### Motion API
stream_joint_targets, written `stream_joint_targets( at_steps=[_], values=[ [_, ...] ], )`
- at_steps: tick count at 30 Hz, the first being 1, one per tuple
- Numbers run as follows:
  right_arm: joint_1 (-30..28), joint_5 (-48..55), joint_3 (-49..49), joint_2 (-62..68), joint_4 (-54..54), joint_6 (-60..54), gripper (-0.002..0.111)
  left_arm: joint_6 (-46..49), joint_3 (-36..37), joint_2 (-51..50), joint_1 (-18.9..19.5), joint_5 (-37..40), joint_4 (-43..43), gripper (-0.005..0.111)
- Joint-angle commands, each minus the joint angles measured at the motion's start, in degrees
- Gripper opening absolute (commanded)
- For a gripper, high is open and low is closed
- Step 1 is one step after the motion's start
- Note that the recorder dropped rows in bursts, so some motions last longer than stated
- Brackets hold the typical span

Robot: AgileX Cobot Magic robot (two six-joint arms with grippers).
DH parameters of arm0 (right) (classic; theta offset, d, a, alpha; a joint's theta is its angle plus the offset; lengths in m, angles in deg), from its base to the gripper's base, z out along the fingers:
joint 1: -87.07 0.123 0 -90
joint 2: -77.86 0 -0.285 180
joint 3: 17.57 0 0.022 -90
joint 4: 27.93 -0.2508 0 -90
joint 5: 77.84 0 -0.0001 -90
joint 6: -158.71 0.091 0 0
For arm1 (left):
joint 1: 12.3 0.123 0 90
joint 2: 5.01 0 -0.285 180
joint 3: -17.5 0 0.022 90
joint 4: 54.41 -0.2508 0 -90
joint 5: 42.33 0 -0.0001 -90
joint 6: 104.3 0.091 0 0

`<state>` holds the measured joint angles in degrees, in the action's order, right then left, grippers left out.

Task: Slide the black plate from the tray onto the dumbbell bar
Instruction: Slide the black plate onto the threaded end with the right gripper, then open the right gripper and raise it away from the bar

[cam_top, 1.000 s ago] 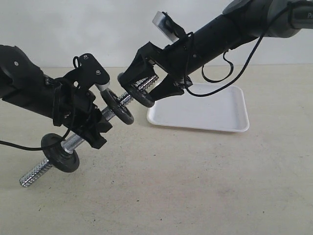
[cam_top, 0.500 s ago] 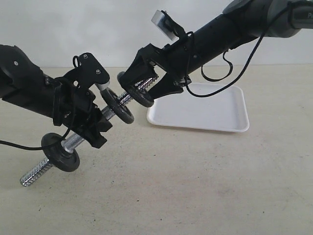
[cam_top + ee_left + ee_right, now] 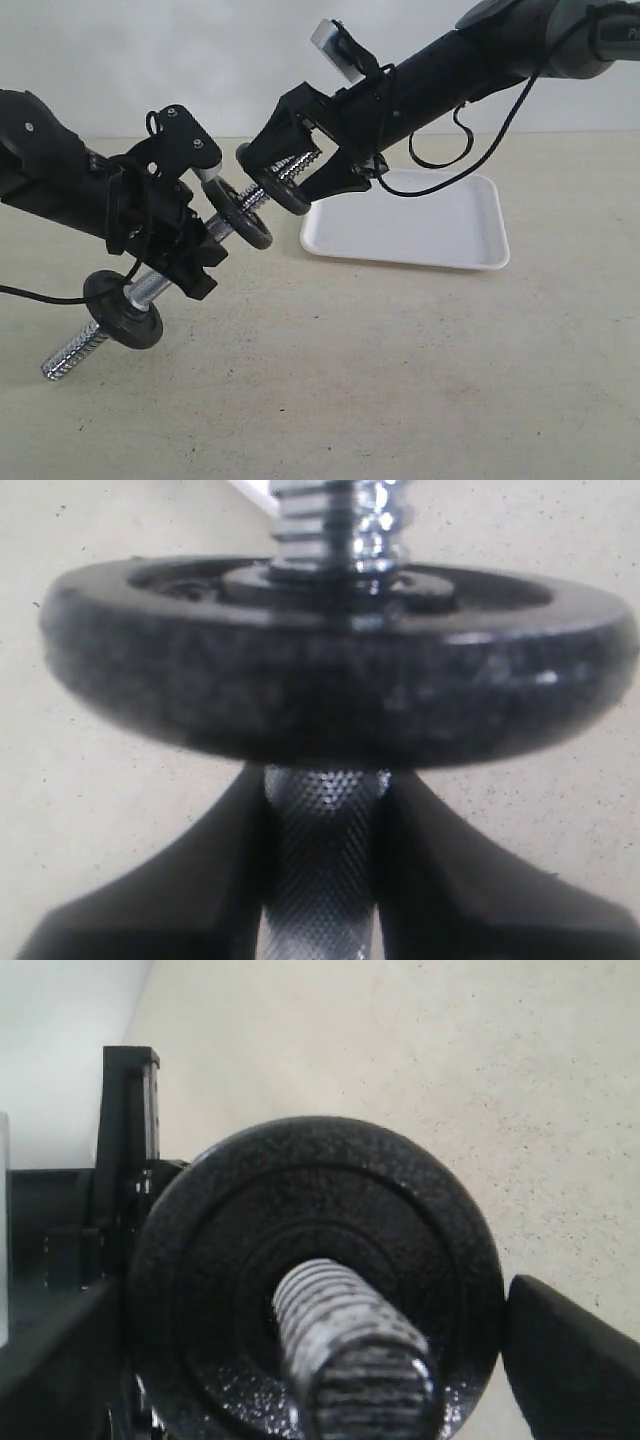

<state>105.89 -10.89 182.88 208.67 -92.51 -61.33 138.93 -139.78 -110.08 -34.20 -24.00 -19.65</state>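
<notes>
The left gripper is clenching the knurled middle of the bar, which is hanging tilted above the table, its low end pointing near-left and its high end rising far-right. The plate is sitting off the tray and already on the bar's high threaded end, with the thread poking through its centre hole. The right gripper is straddling the plate with its jaws set wide. A thin gap is showing beside one jaw in the right wrist view, so I cannot tell whether they are pinching the rim or only bracketing it.

The step in hand seems to be running the plate down the thread toward the inner disc. A third disc is sitting near the low end.

Doing it well probably means pushing straight along the bar's own slope and holding the plate square to it, since a cocked hole is likely to be catching on the threads. The left grip should be staying firm so the bar is not swinging under the push. Letting go looks safest once the plate is resting against the inner disc.
</notes>
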Motion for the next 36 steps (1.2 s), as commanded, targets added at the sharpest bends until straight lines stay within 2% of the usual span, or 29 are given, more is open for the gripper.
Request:
stream_joint_targets(
  at_steps=[1, 14, 24, 25, 27, 28, 29, 31, 32, 36],
  values=[
    [0.8, 3.0, 0.7, -1.3, -9.1, -1.5, 0.000, -0.6, -2.2, 2.9, 0.0, -7.2, 3.3, 0.004],
    [1.1, 3.0, 0.7, -1.3, -8.1, 0.9, 0.000, -0.6, -2.2, 2.9, 0.0, -6.8, 3.3, 0.004],
    [1.1, 3.0, 0.7, -1.3, -9.9, -3.4, 0.001, -0.6, -2.2, 2.9, 0.0, -6.8, 3.3, 0.004],
    [1.1, 3.0, 0.7, -1.3, -10.1, -3.6, 0.005, -0.6, -2.2, 2.9, 0.0, -6.8, 3.3, 0.004],
    [1.1, 3.0, 0.7, -1.3, -10.2, -3.6, 0.019, -0.6, -2.2, 2.9, 0.0, -6.8, 3.3, 0.004],
    [1.1, 3.0, 0.7, -1.3, -10.2, -3.6, 0.032, -0.6, -2.2, 2.9, 0.0, -6.8, 3.3, 0.004],
    [1.1, 3.0, 0.7, -1.3, -10.2, -4.1, 0.051, -0.6, -2.2, 2.9, 0.0, -6.7, 3.3, 0.004],
    [1.1, 3.0, 0.7, -1.3, -10.3, -5.9, 0.100, -0.6, -2.2, 2.9, 0.0, -6.7, 3.3, 0.004],
    [1.2, 3.0, 0.7, -1.3, -11.1, -6.4, 0.103, -0.6, -2.2, 2.9, 0.0, -6.7, 3.3, 0.004],
    [1.2, 3.0, 0.7, -1.3, -13.1, -6.0, 0.093, -0.6, -2.2, 2.9, 0.0, -6.7, 3.3, 0.004]
  ],
)
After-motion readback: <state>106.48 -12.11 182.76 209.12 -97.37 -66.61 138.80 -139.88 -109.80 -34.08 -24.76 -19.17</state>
